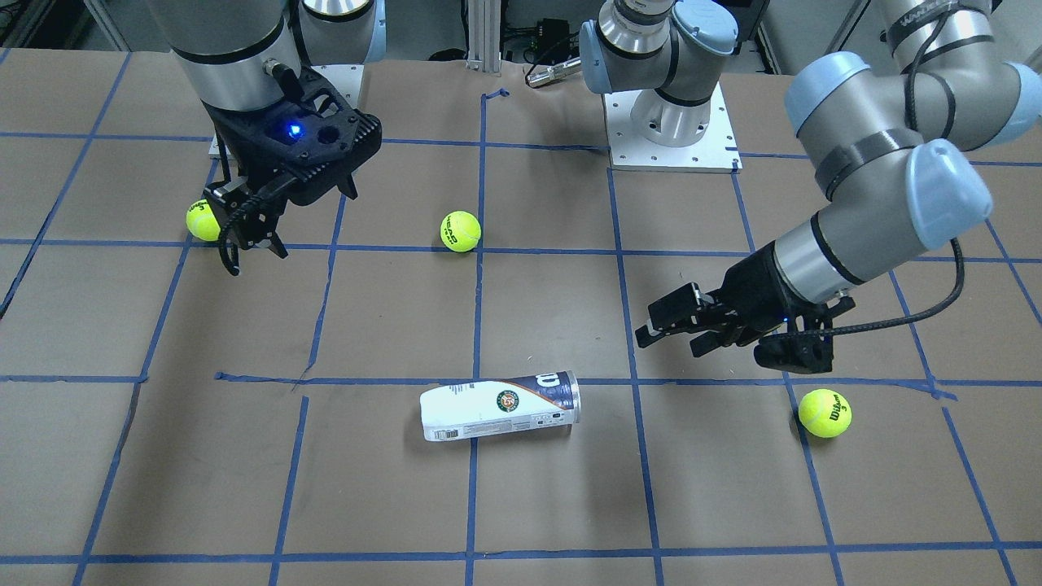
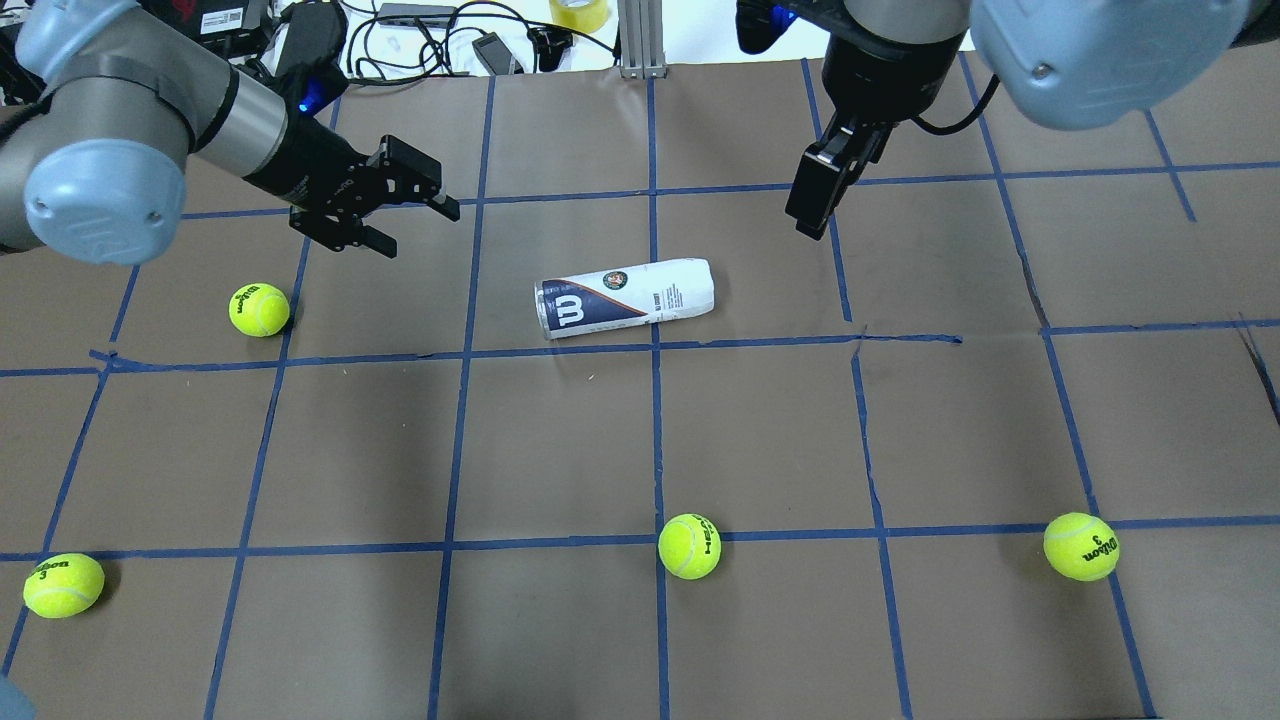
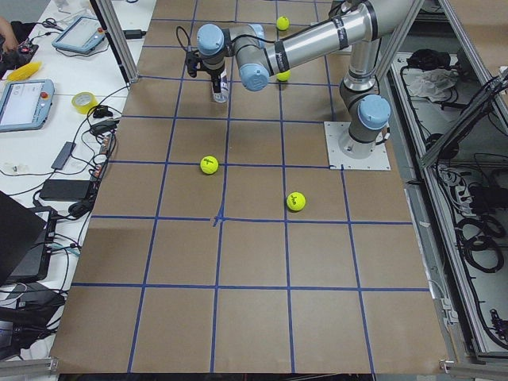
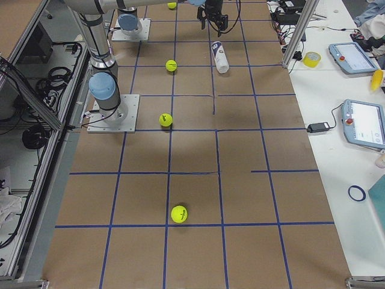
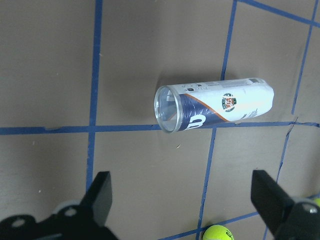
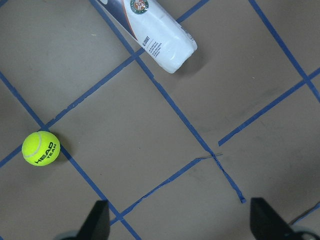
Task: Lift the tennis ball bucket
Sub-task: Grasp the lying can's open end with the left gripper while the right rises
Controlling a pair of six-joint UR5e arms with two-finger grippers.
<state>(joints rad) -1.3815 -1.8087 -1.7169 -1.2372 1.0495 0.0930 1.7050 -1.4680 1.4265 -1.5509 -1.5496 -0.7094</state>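
Note:
The tennis ball bucket point(image 2: 625, 297) lies on its side on the brown table, near the far middle, with its navy "W" end and open mouth toward my left arm. It also shows in the front view point(image 1: 501, 407), the left wrist view point(image 5: 215, 105) and the right wrist view point(image 6: 155, 35). My left gripper point(image 2: 420, 228) is open and empty above the table, to the left of the bucket and apart from it; its fingers point(image 5: 100, 195) frame the bucket from a distance. My right gripper point(image 2: 810, 215) is open and empty, hanging above the table to the bucket's right.
Several yellow-green tennis balls lie loose on the table: one near the left gripper point(image 2: 259, 309), one at the near left point(image 2: 63, 584), one at the near middle point(image 2: 689, 546), one at the near right point(image 2: 1081, 546). Cables and devices point(image 2: 420, 30) crowd the far edge.

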